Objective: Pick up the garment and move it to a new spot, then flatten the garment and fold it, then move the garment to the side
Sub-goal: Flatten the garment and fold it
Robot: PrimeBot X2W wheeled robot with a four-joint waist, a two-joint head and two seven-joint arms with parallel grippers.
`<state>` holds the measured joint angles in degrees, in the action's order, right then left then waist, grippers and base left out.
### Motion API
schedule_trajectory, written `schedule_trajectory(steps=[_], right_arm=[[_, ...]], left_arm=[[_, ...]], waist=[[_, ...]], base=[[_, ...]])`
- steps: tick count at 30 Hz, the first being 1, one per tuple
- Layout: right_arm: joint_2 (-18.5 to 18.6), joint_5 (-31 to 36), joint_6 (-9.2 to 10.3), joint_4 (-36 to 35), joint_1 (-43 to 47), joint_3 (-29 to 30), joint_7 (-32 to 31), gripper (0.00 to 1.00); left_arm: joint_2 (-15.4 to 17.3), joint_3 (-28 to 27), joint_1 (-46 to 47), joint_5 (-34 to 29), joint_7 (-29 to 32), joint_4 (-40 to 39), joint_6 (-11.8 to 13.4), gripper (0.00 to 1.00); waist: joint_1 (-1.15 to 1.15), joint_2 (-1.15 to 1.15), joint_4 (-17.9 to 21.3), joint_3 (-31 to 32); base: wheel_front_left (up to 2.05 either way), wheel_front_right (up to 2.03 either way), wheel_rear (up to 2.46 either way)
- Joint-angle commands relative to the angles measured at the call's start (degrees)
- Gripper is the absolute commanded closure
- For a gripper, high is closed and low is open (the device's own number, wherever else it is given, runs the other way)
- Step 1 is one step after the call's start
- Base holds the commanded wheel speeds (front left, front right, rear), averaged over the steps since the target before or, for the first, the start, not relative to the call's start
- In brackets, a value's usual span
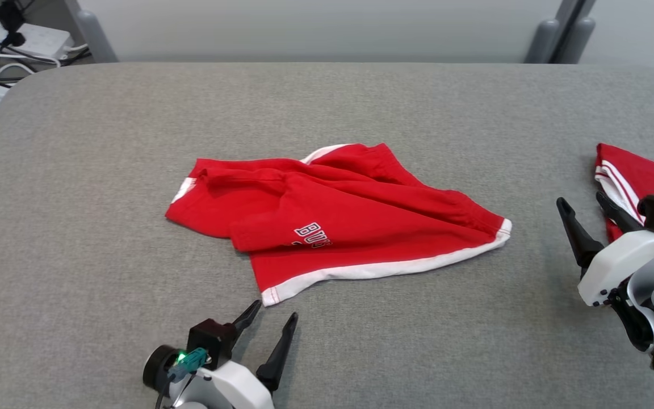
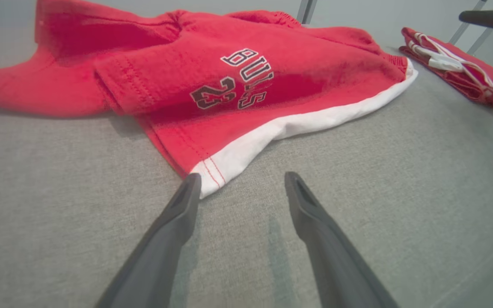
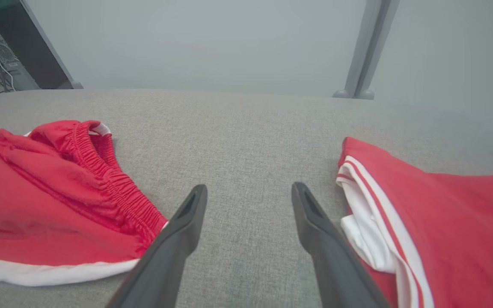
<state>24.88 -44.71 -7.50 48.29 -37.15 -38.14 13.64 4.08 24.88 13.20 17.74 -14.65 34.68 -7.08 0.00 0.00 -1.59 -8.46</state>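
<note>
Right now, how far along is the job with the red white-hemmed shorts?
Looks done: one folded red white-striped garment lies at the right. In hand: nothing; left gripper and right gripper stand open, empty. Left: the rumpled red white-hemmed shorts need flattening, folding, moving aside.

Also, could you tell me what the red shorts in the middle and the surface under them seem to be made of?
Red shorts: probably a soft matte cotton-like knit, given limp folds, a gathered waistband and stitched white hem. Table surface: grey woven fabric covering, matte, with a visible fine weave.
</note>
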Motion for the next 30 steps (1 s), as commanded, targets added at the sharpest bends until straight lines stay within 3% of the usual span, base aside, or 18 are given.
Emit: schedule_trajectory(steps=[1, 16, 18, 27, 28, 29, 30], right_arm=[[0.82, 0.89, 0.01, -1.71, 1.81, 0.35, 0.84, 0.0], [0.42, 6.73, 0.01, -8.79, 6.9, 9.22, -0.34, 0.0], [-0.13, 8.94, 0.01, -11.39, 8.48, 12.04, -1.66, 0.0], [-1.62, 13.16, 0.01, -16.13, 10.66, 16.36, -4.84, 0.0], [-1.81, 13.53, 0.01, -16.68, 10.86, 16.78, -5.18, 0.0], [-1.98, 13.91, 0.01, -17.2, 11.06, 17.18, -5.52, 0.0], [-2.13, 14.24, 0.01, -17.71, 11.25, 17.62, -5.85, 0.0]], left_arm=[[0.78, -1.91, 1.7, 0.67, -0.35, -0.24, -0.4, 0.0], [1.69, -2.15, 4.63, 4.42, -0.35, 3.31, -0.4, 0.0], [2.48, 1.37, 5.24, 6.72, -0.35, 2.96, -0.4, 0.0], [4.37, 4.73, 7.75, 7.41, -0.35, 3.4, -0.4, 0.0], [4.57, 5.57, 8.08, 7.53, -0.35, 3.61, -0.4, 0.11], [4.85, 6.31, 8.44, 7.54, -0.35, 3.72, -0.4, 0.28], [5.03, 6.74, 8.71, 7.82, -0.35, 3.76, -0.4, 0.78]], waist=[[0.0, 0.0, 0.84, -0.39], [0.0, 0.0, 2.84, -2.08], [0.0, 0.0, 2.62, -2.29], [0.0, 0.0, 2.53, -3.51], [0.0, 0.0, 2.58, -3.7], [0.0, 0.0, 2.64, -3.85], [0.0, 0.0, 2.68, -4.02]], base=[[0.0, 0.0, 0.0], [0.0, 0.0, 0.0], [0.0, 0.0, 0.0], [0.0, 0.0, 0.0], [0.0, 0.0, 0.0], [0.0, 0.0, 0.0], [0.0, 0.0, 0.0]])
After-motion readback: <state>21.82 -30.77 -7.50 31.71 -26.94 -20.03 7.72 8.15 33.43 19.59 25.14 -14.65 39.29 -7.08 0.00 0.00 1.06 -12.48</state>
